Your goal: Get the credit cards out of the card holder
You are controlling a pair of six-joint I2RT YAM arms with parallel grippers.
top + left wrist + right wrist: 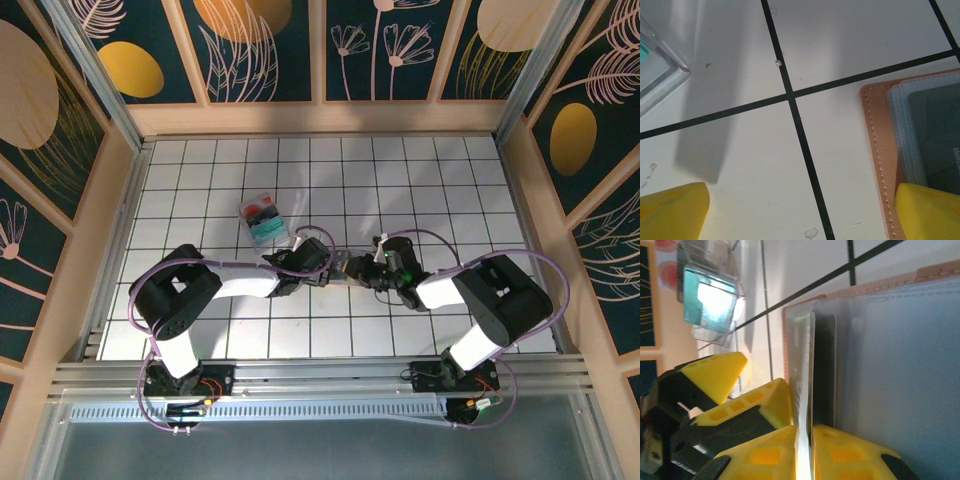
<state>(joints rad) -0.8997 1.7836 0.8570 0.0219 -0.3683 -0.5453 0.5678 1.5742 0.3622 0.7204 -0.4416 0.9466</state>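
The tan leather card holder lies open on the tiled table between both arms. In the left wrist view its stitched edge and grey-blue pockets are at the right, with a dark credit card tucked in. My left gripper stands wide open, its right finger resting on the holder's edge. My right gripper is shut on a thin pale credit card, seen edge-on and rising from the pockets. A dark card sits beside it.
A clear plastic box with teal and red contents stands just behind and left of the left gripper, its corner close by. Wooden walls ring the table. The left gripper's yellow fingers crowd the holder's left side.
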